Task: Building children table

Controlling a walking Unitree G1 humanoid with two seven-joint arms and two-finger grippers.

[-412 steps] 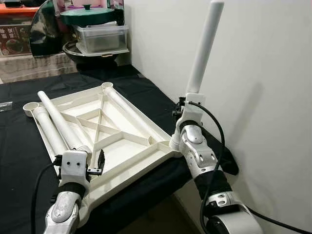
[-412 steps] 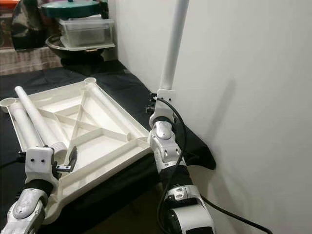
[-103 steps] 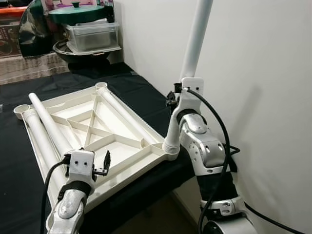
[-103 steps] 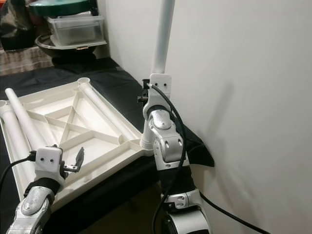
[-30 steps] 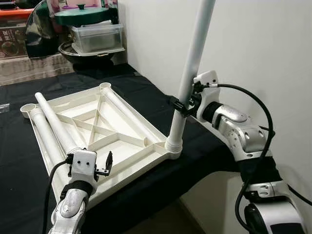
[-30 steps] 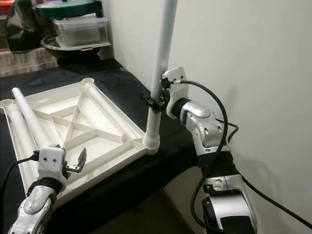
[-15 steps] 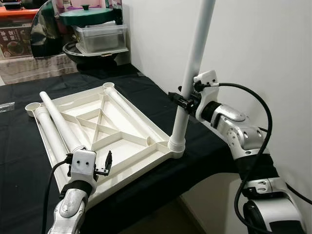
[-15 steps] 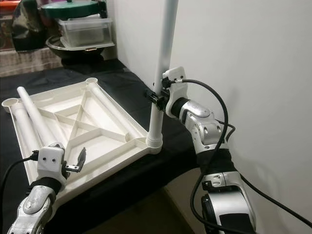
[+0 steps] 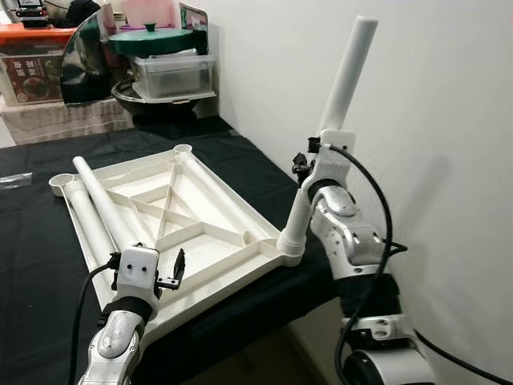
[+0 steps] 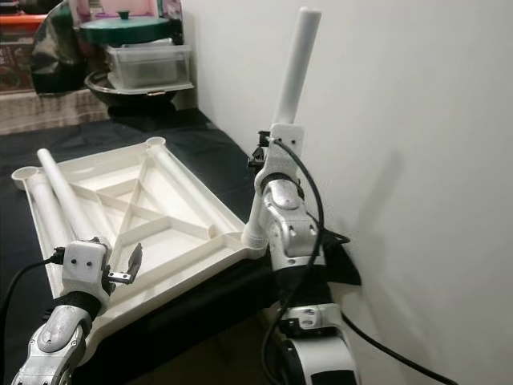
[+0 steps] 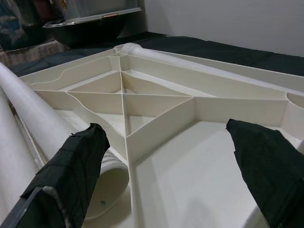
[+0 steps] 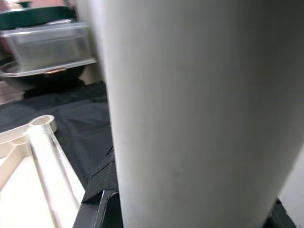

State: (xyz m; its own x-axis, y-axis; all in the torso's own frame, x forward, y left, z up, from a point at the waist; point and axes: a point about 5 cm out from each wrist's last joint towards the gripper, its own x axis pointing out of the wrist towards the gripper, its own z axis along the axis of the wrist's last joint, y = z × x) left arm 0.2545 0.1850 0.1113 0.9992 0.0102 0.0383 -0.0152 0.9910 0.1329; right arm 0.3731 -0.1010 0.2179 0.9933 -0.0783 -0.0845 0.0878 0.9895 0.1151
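Jaws of the right gripper clench the long white plastic leg tube, tilted in its corner socket; straightening it upright should seat it. Left gripper hovers released.

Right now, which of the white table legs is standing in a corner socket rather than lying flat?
The leg held by the right pincer: its base sits in the tabletop's near right corner, leaning toward the wall. The other legs lie flat on the upturned top.

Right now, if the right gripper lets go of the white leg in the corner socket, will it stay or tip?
The white leg leans, so it probably tips. It looks stiff, hollow, light. The right gripper holds it.
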